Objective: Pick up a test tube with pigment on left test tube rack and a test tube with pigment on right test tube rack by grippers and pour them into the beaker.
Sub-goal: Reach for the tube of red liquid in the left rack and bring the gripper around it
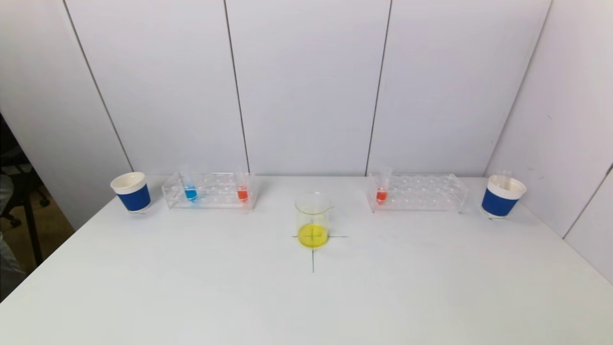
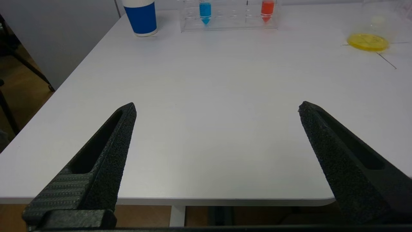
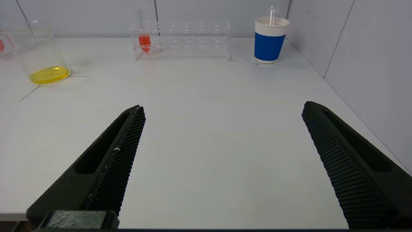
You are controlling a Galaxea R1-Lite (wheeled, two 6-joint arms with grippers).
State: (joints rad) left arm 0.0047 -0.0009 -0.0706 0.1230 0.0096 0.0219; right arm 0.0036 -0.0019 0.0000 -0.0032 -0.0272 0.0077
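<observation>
The clear left test tube rack point(image 1: 210, 190) stands at the back left and holds a blue-pigment tube point(image 1: 190, 191) and an orange-red tube point(image 1: 242, 192). The right test tube rack point(image 1: 417, 192) holds one orange-red tube point(image 1: 381, 194) at its inner end. A glass beaker point(image 1: 312, 219) with yellow liquid stands at the table's middle on a drawn cross. My left gripper point(image 2: 217, 108) is open over the near left table edge, far from its rack point(image 2: 230, 16). My right gripper point(image 3: 223, 108) hangs open above the near right table, far from its rack point(image 3: 182, 40). Neither arm shows in the head view.
A blue-and-white paper cup point(image 1: 131, 191) stands left of the left rack. Another cup point(image 1: 502, 195), with an empty tube in it, stands right of the right rack. Grey walls close the back and the right side. The table's left edge drops to the floor.
</observation>
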